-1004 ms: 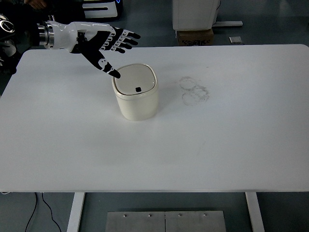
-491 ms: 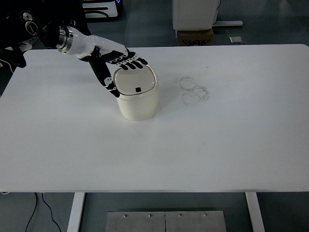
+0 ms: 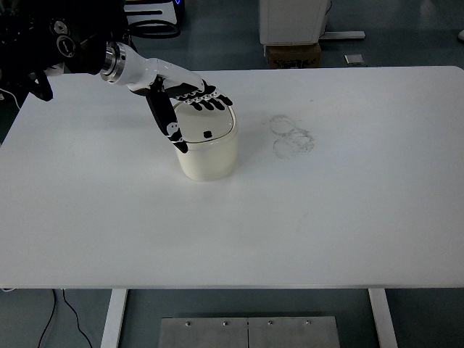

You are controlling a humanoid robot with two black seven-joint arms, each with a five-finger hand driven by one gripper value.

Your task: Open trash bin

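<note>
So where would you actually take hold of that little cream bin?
Probably around the trash bin's rounded side wall, just under the lid, coming from the left, where the left hand already reaches. It stands upright with no visible handle, and its top is flat and smooth.

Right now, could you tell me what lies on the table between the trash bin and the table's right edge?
In the head view, only faint grey smudge rings lie right of the trash bin; the rest of the white table is bare.

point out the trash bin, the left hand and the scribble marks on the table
trash bin [image 3: 210,161], head view, on its front wall
left hand [image 3: 183,94], head view, on the back of the hand over the lid
scribble marks [image 3: 291,136], head view, in the middle of the marks
</note>
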